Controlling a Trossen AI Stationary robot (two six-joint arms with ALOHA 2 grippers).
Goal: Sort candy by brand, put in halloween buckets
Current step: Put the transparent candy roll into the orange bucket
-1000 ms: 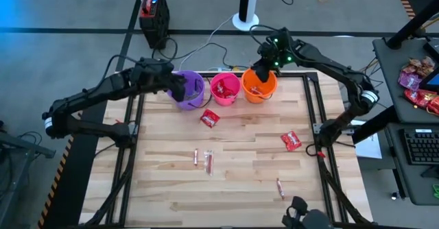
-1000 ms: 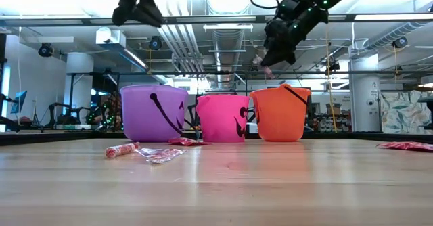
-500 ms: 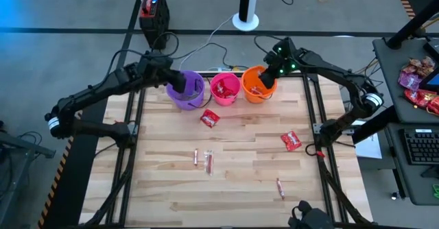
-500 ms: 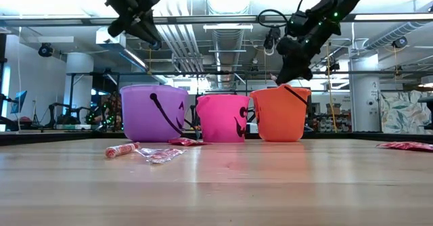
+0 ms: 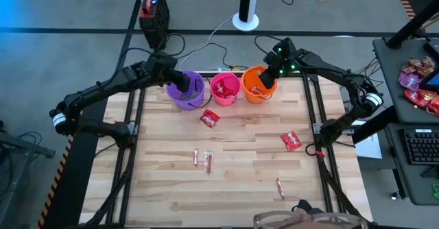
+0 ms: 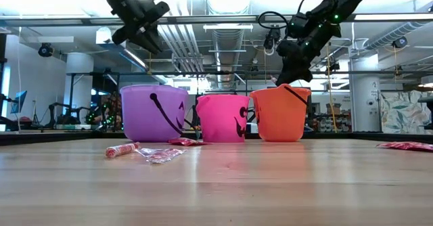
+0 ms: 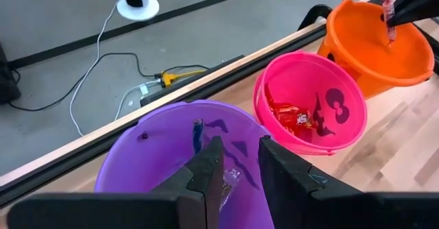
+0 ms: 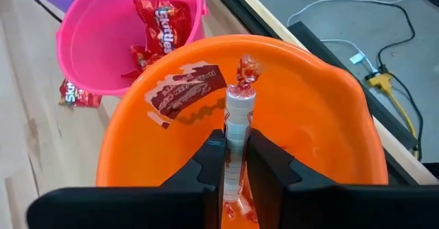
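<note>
Three buckets stand in a row at the table's far edge: purple, pink and orange. My left gripper hovers open over the purple bucket. A clear wrapper shows between its fingers; whether it touches them I cannot tell. My right gripper is over the orange bucket, shut on a pink-white stick candy. Two red packets and three thin sticks lie flat on the table. My right gripper pinches the pink-white stick between its two fingers, along their length. The stick's twisted end reaches out past the fingertips. The fingers slant down from above into the orange bucket's mouth. The stick is lifted clear, above the bucket's floor.
The pink bucket holds red packets. A pink-white wrapper lies inside the orange bucket. A heap of red and pink wrappers sits on a desk off the table's right side. Cables run behind the far edge.
My right gripper, carrying the stick, dropped and shifted slightly right to the orange bucket's mouth, then held still. My left gripper came down and a little right, closer over the purple bucket.
</note>
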